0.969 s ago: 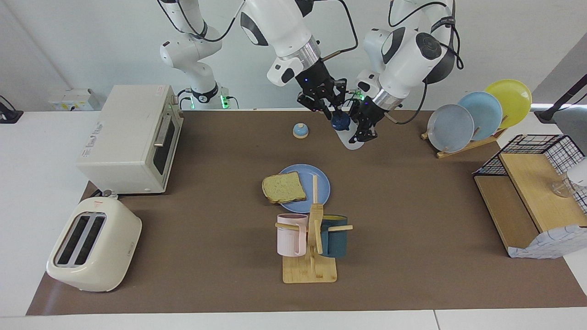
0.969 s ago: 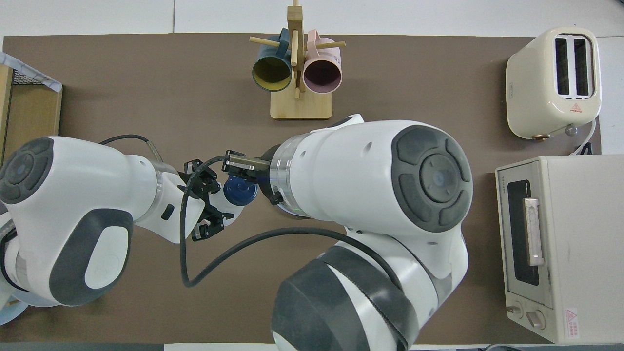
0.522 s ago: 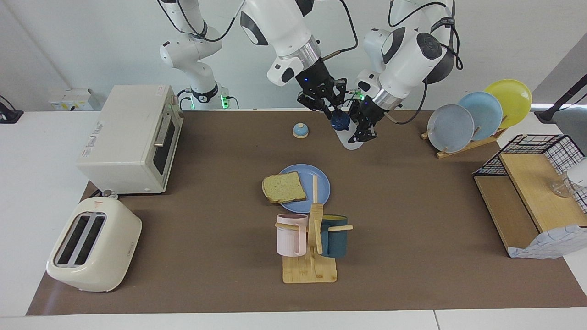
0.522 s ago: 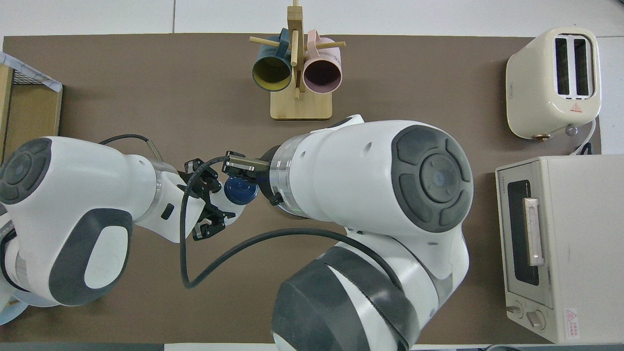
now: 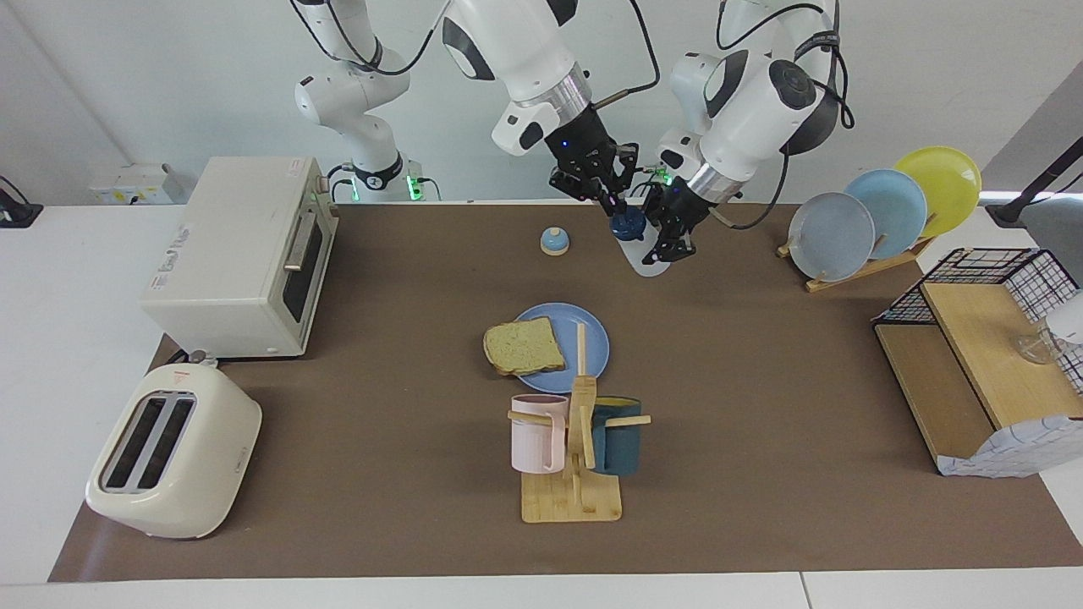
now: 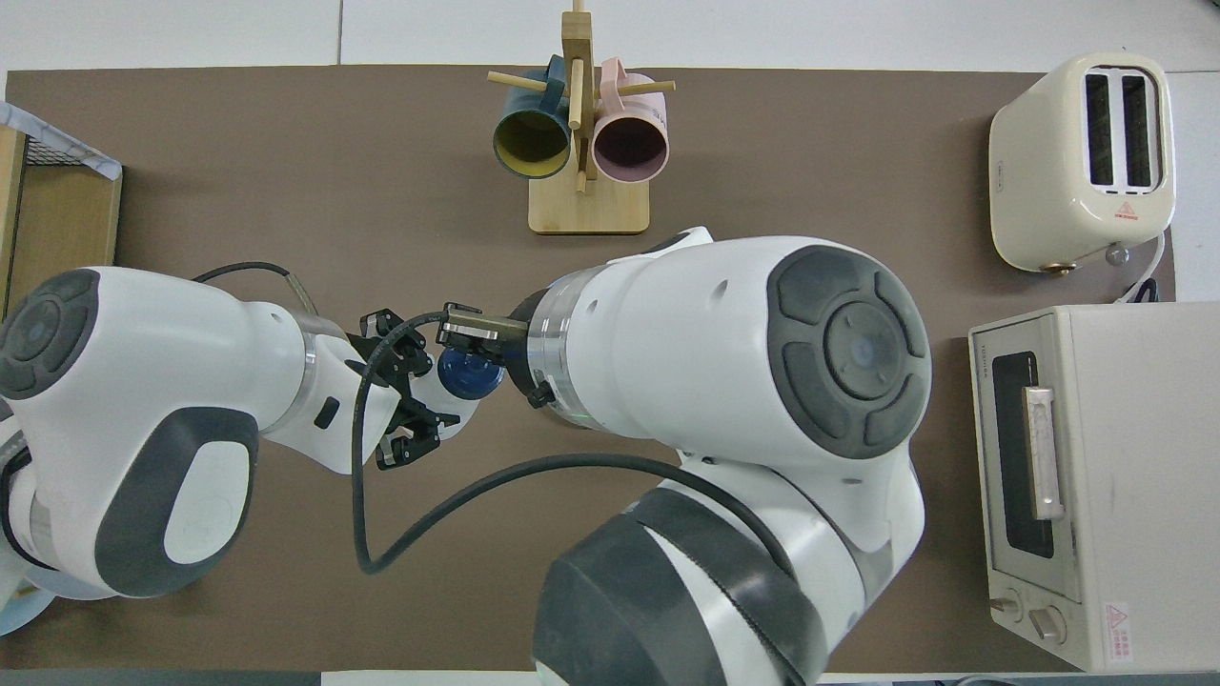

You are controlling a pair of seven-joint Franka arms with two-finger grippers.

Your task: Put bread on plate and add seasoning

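Note:
The bread (image 5: 524,347) lies on the periwinkle plate (image 5: 592,334) at the middle of the table, overhanging the rim toward the right arm's end. In the overhead view the right arm hides both. The seasoning bottle (image 5: 647,260), white with a navy cap, is tilted close to the robots and also shows in the overhead view (image 6: 470,374). My left gripper (image 5: 668,237) is shut on its body, as the overhead view (image 6: 419,405) also shows. My right gripper (image 5: 611,201) is at the cap, just above it, and covers the cap's edge in the overhead view (image 6: 474,335).
A small blue dome (image 5: 554,241) sits beside the bottle. A mug rack (image 5: 573,474) with pink and teal mugs stands farther from the robots than the plate. A toaster oven (image 5: 245,254) and toaster (image 5: 173,452) are at the right arm's end. A plate rack (image 5: 880,216) and wire shelf (image 5: 981,355) are at the left arm's end.
My right gripper has closed further at the bottle's cap. The left gripper and the bottle have barely moved. The bread and plate have not moved.

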